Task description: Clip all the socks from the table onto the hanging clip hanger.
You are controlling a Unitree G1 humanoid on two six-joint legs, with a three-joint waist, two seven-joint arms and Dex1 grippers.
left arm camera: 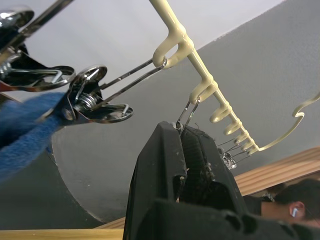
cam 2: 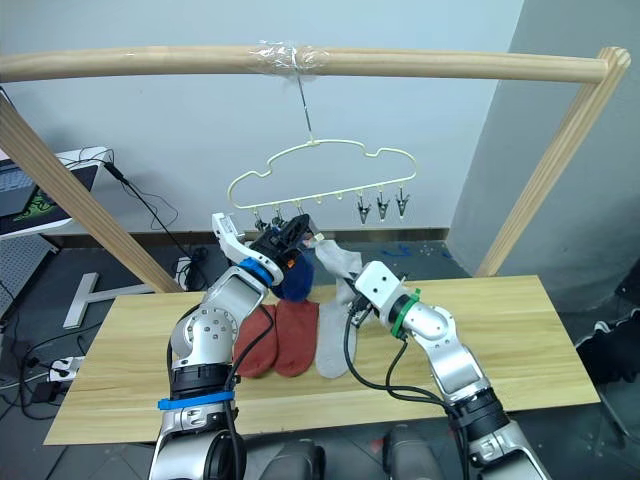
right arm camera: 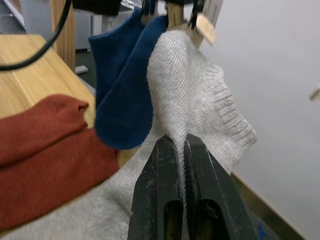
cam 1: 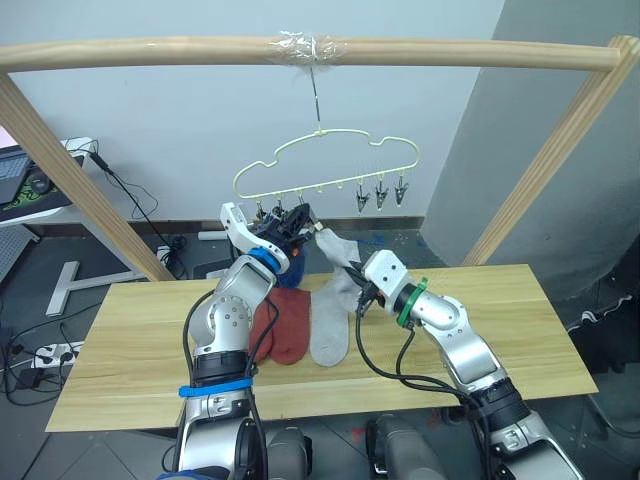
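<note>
cream wire hanger (cam 1: 327, 162) hangs by its hook from the wooden pole (cam 1: 300, 52), above the far edge of your worktop (cam 1: 520, 330). three bare clips (cam 1: 380, 195) dangle at its right end.

your left gripper (cam 1: 296, 222) is raised to the clips at the left end. in the left wrist view its jaws are closed on a clip (left arm camera: 184, 120), pinching it right under the hanger's loop. just beside it, another clip (left arm camera: 92, 97) grips a blue sock (left arm camera: 25, 132). from the head views that blue sock (cam 2: 296, 275) hangs behind the left gripper, with its toe close to the worktop.

your right gripper (cam 1: 357, 282) is lifted over the middle of the worktop. its jaws are narrow, clamped on a fold of a grey sock (right arm camera: 195, 107). the sock's upper end reaches up to the clips beside the blue one; you cannot tell if a clip has it yet.

on the worktop, two rust-red socks (cam 1: 285, 325) lie side by side, touching. a second grey sock (cam 1: 330, 320) lies just to their right, flat, under the right gripper.
</note>
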